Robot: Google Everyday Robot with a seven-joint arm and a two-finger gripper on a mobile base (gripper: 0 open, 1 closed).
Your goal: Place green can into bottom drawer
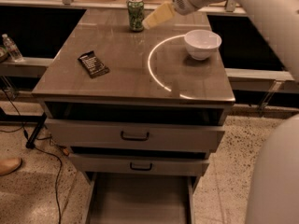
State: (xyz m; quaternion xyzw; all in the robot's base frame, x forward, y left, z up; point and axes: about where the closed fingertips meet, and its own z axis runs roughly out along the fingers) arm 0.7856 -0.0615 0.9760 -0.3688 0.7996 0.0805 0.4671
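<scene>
The green can [136, 14] stands upright at the back middle of the grey cabinet top [117, 85]. My gripper [150, 21] hangs from the white arm that reaches in from the upper right. It sits just right of the can, close to it and above the top, with nothing visibly in it. The bottom drawer [140, 204] is pulled far out at the foot of the cabinet, and its flat grey floor shows nothing on it.
A white bowl [202, 43] sits on the right of the top and a black packet [93, 63] on the left. The two upper drawers [135, 135] stand slightly out. A water bottle [11, 48] stands on a side shelf at left. Cables and a shoe [8, 166] lie on the floor.
</scene>
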